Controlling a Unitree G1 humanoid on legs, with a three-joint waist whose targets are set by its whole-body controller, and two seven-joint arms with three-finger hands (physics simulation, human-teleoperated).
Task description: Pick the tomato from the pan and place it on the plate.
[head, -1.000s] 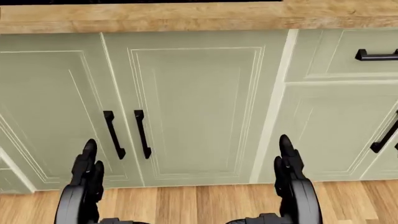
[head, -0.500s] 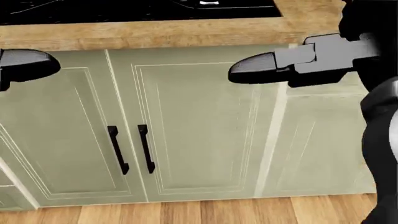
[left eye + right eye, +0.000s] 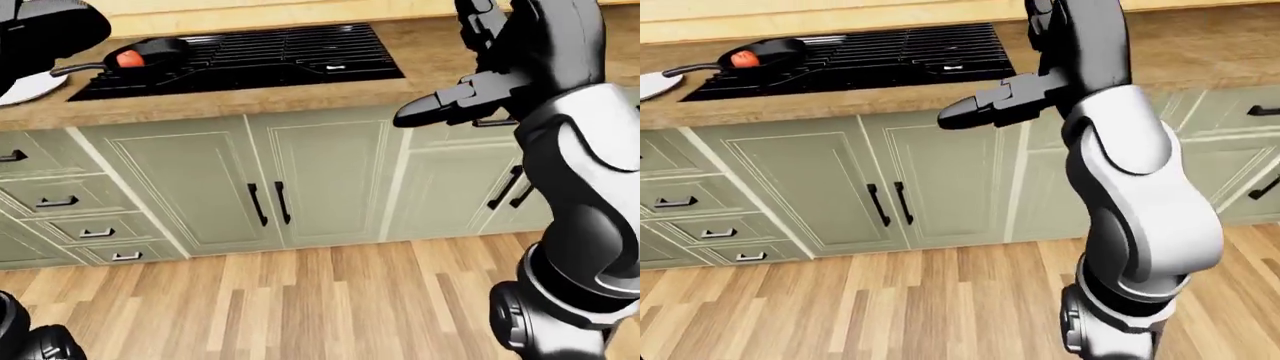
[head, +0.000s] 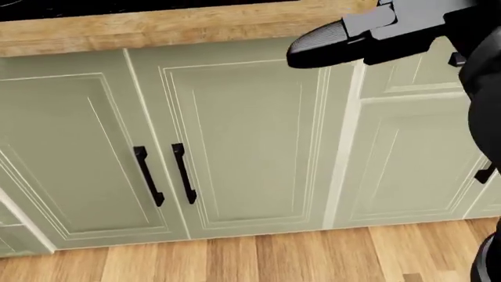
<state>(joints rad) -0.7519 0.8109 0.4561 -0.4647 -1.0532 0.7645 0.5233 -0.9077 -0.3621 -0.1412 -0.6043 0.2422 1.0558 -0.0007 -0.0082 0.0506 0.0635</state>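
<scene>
Compared to half a second back, the head view is tilting down a bit: the cooktop strip along the top is nearly gone, and the left hand that was poking in at the left edge is no longer showing there.

Going left to right in the left-eye view: the left hand (image 3: 45, 26) is sitting as a dark blob in the top left corner, so can't tell if its fingers are spread or curled. Just below it a sliver of the white plate (image 3: 25, 86) is peeking out on the wooden countertop (image 3: 430, 52). Next over, the tomato (image 3: 128, 58) is sitting in the black pan (image 3: 160, 51), which is resting on the left part of the black stove (image 3: 270, 60). Below are the green cabinet doors (image 3: 300, 180) with black handles. Far right, the right hand (image 3: 480, 67) is hanging raised beside the stove, fingers spread wide, holding nothing.
</scene>
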